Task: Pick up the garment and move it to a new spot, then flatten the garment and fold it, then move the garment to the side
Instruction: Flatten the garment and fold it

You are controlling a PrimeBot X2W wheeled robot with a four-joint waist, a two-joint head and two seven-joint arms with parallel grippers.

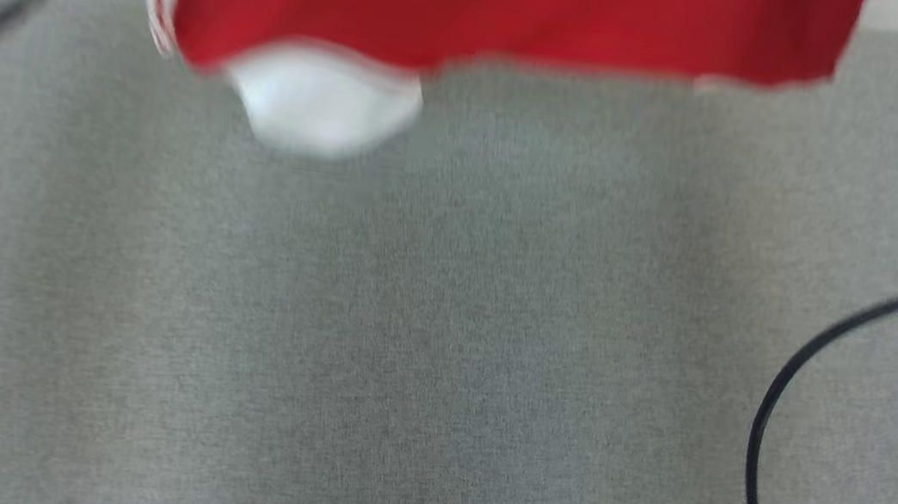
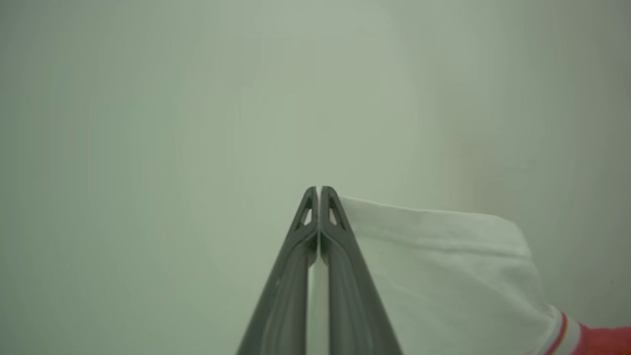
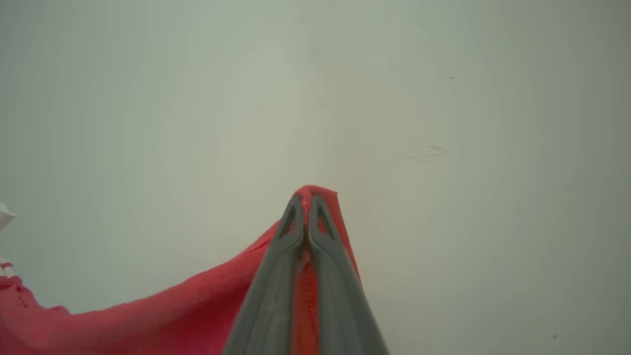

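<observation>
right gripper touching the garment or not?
Touching. The right wrist view shows the right gripper with jaws shut on the garment: red cloth is pinched between them and pokes out past the tips.

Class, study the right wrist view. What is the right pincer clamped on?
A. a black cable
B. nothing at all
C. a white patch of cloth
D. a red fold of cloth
D: the right pincer is shut, and a red fold of the red and white cloth garment pokes out past its tips and runs down between them.
</observation>
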